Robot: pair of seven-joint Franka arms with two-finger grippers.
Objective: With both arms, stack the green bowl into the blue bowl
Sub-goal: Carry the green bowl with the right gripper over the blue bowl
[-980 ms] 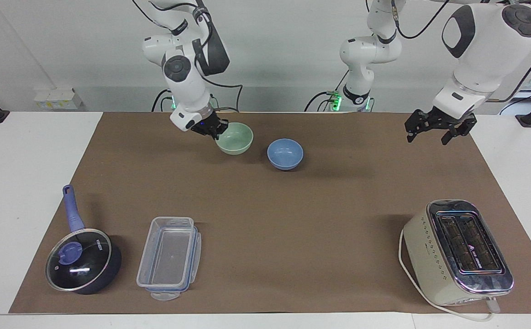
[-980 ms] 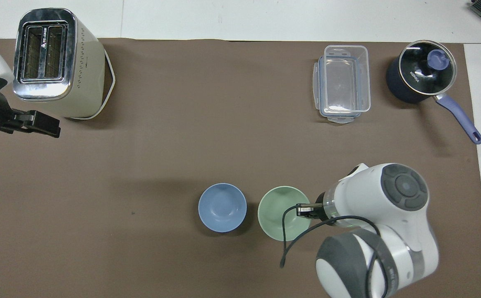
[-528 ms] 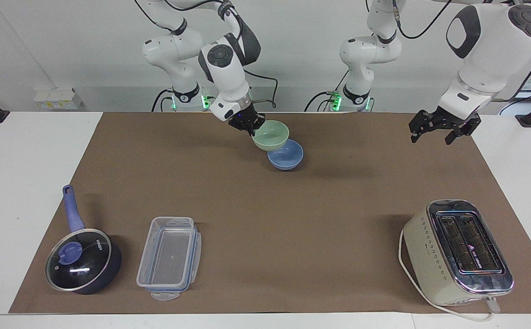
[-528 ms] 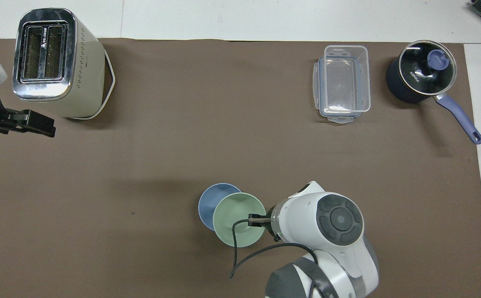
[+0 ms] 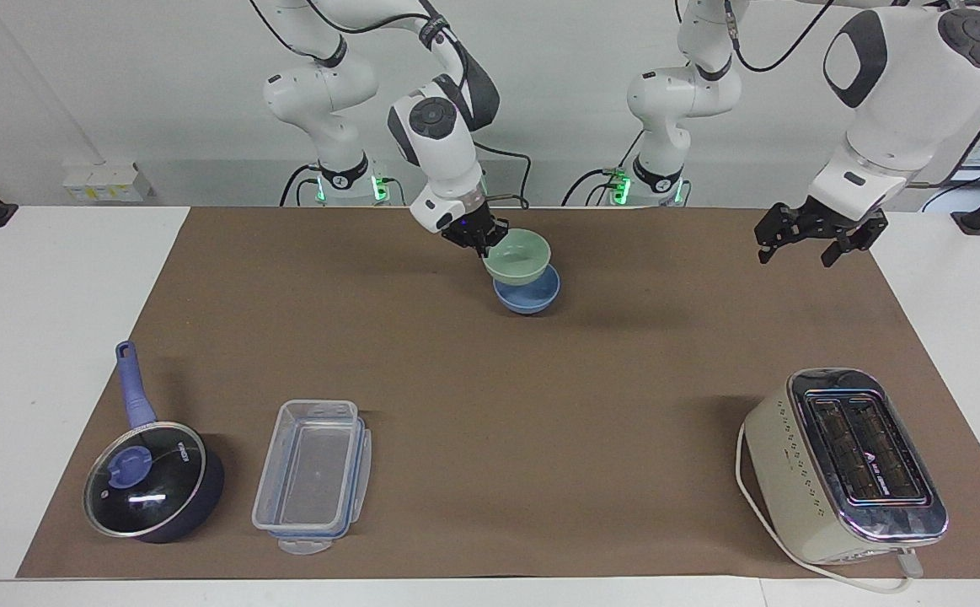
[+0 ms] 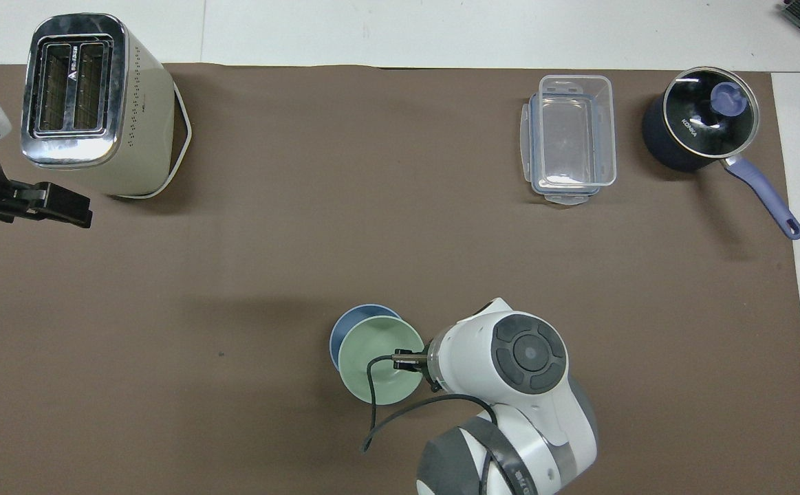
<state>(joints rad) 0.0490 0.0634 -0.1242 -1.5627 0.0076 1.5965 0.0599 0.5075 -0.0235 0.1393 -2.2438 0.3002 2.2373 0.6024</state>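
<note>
Facing view: one pale green bowl (image 5: 519, 257), plain and matte, pinched at its rim by the right end effector (image 5: 479, 237), held just over one blue bowl (image 5: 527, 292). Left end effector (image 5: 805, 239) waits, fingers spread, empty, over the worktop (image 5: 540, 405) edge.

Overhead view: green bowl (image 6: 379, 357) covers most of the blue bowl (image 6: 344, 323); bare worktop (image 6: 234, 275) surrounds both. One toaster (image 6: 93, 103), one container (image 6: 570, 137), one saucepan (image 6: 706, 127) near the edge farthest from the robots.

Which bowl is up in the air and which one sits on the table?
The green bowl is up, pinched at its rim by the right gripper, over the blue bowl. The blue bowl sits on the brown mat.
</note>
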